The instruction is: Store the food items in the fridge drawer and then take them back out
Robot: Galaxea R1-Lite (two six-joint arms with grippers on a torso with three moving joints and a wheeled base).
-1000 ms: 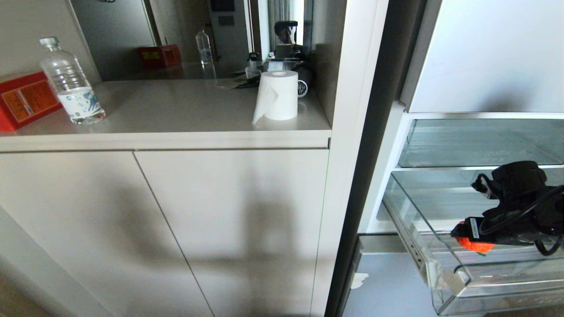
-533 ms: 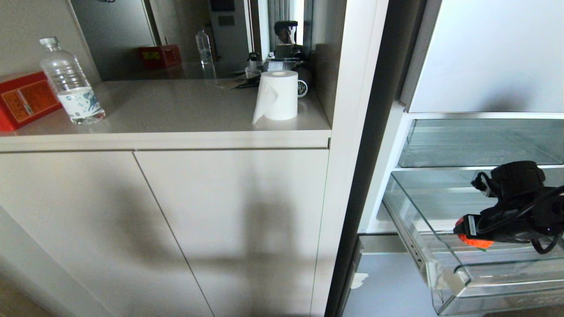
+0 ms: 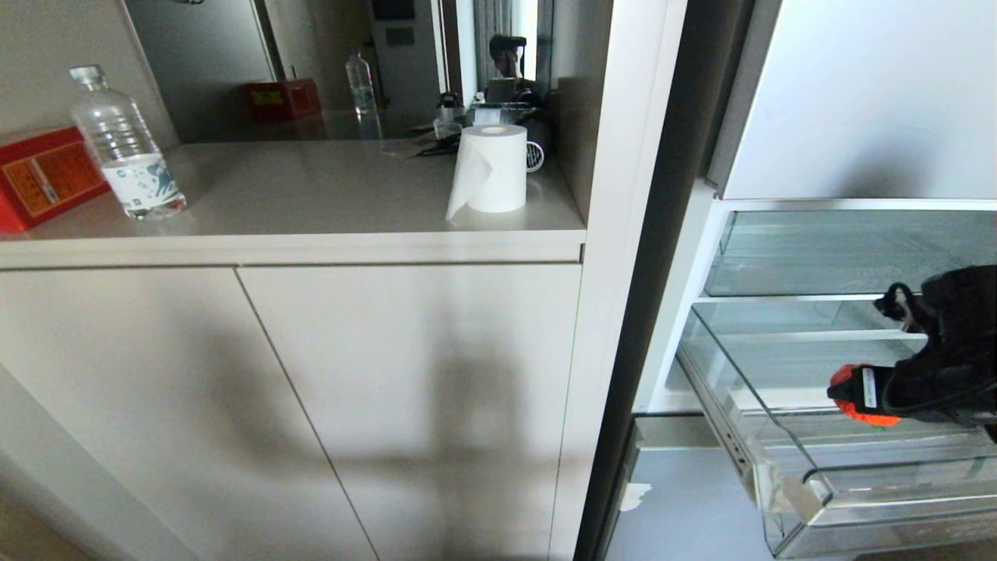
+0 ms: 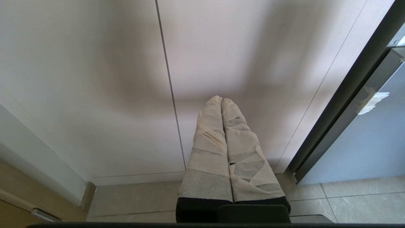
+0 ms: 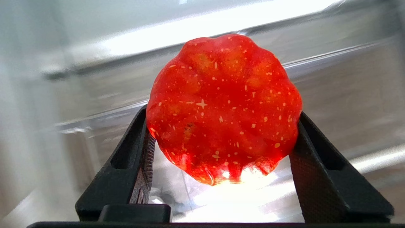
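One clear fridge drawer (image 3: 787,460) stands pulled out at the head view's lower right, and over it your right gripper (image 5: 221,139) pinches the ribbed, likely smooth-skinned red fruit (image 5: 223,107) across its widest flanks, so squeeze gently; left gripper (image 4: 221,104) jaws pressed together.

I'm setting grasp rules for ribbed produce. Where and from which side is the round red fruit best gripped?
Across its widest girth, one pad on each flank, as the right gripper now does to the red fruit. Its ribbed sides give the fingers purchase; coming from above probably suits the open-topped fridge drawer.
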